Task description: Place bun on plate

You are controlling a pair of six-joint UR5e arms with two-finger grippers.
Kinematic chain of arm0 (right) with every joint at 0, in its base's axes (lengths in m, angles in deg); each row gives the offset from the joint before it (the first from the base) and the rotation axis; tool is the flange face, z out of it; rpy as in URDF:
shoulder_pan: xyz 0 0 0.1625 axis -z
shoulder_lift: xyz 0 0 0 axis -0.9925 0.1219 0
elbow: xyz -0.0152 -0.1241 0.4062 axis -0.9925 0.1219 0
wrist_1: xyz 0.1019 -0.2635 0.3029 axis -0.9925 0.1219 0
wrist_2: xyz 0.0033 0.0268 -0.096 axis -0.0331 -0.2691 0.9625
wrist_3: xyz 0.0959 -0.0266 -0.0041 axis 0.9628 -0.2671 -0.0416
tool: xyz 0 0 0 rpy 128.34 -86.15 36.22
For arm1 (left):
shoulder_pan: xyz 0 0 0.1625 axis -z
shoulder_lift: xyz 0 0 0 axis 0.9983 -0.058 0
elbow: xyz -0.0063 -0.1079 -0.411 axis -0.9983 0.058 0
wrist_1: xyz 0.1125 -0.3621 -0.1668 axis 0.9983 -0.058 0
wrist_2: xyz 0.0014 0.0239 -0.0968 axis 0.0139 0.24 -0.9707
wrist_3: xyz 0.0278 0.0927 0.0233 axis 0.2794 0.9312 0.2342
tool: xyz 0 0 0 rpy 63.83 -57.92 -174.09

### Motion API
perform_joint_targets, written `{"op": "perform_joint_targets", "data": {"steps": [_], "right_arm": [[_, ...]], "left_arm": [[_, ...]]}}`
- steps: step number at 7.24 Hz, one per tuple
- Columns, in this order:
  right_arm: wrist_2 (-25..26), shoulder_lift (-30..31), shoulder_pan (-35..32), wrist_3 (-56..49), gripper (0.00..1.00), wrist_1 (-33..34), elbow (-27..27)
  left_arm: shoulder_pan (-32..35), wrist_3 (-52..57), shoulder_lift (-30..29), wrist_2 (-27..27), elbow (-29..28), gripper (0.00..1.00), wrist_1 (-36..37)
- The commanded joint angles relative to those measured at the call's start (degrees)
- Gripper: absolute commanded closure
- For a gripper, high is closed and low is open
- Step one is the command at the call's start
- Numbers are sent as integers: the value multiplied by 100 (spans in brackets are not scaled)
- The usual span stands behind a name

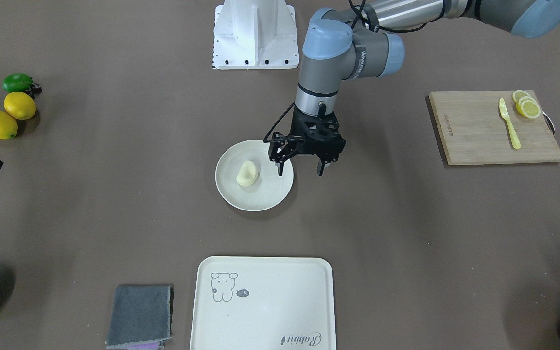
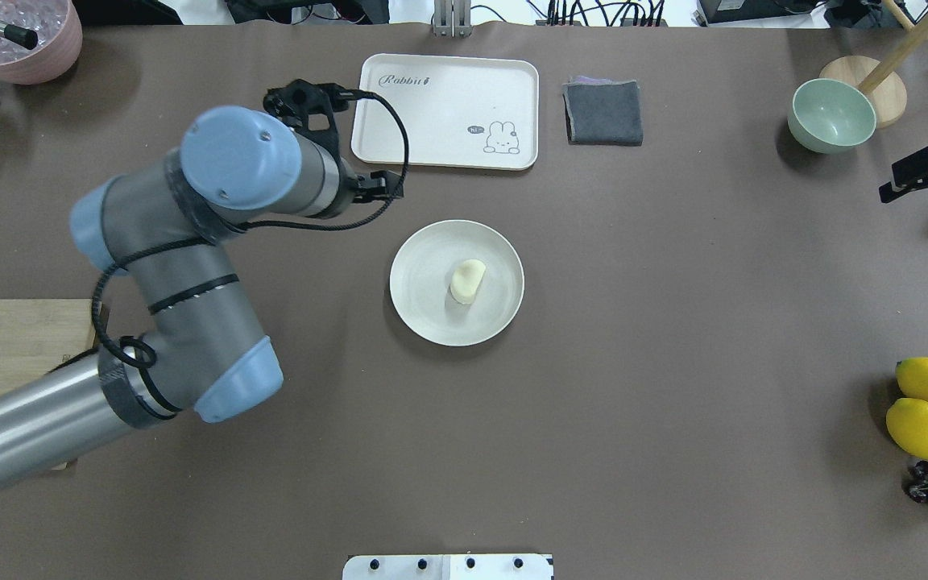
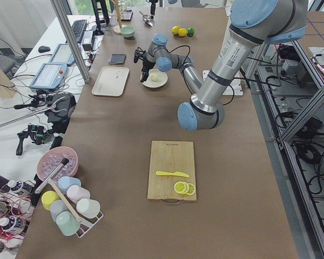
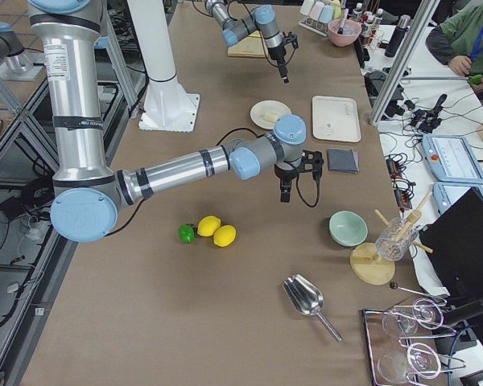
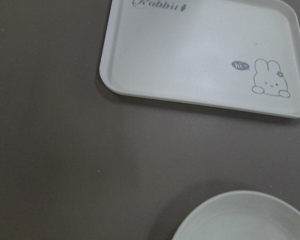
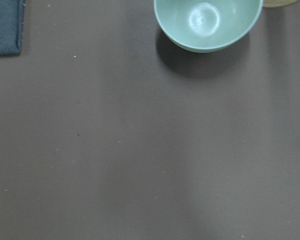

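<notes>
Front-facing view, nearest the camera: cream tray point(image 1: 280, 291) with a folded grey cloth point(image 1: 140, 315) just beside it; neither is involved.

Mid-table: round plate point(image 1: 260, 197). The bun point(image 1: 247, 174) lies on it, a little off centre, fully inside the rim and touching nothing else.

Just beyond: the left gripper point(image 1: 300, 171) hangs over the plate's edge on the robot's left side. Its fingers are spread apart and empty, clear of the bun.

Far side: the right gripper point(image 4: 283, 193) is parked well away near the green bowl. Its fingers are apart.

Judgement: the bun is placed, so the step in hand is the pull-away. The next move calls for the left arm to go sideways toward the cutting board, its fingers already well above the plate.
</notes>
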Motion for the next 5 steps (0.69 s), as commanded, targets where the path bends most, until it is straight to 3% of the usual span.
{"op": "perform_joint_targets", "data": {"steps": [1,2,3,4,5], "right_arm": [[274,99,-714,-2053,0,1424,-105],[363,230,-1162,-3265,0,1997,-70],[381,344,-1445,-3904,0,2342,-44],[564,563,-1587,-4110,0,2354,-70],[635,669,-1675,-4156,0,2328,-87]], "left_arm": [[917,374,732,-928,551,2,38],[1312,1299,1205,-1000,665,2,-41],[1690,1917,1645,-1480,709,2,28],[2320,2289,2049,-2224,649,2,37],[3005,3502,2393,-2597,431,2,37]]}}
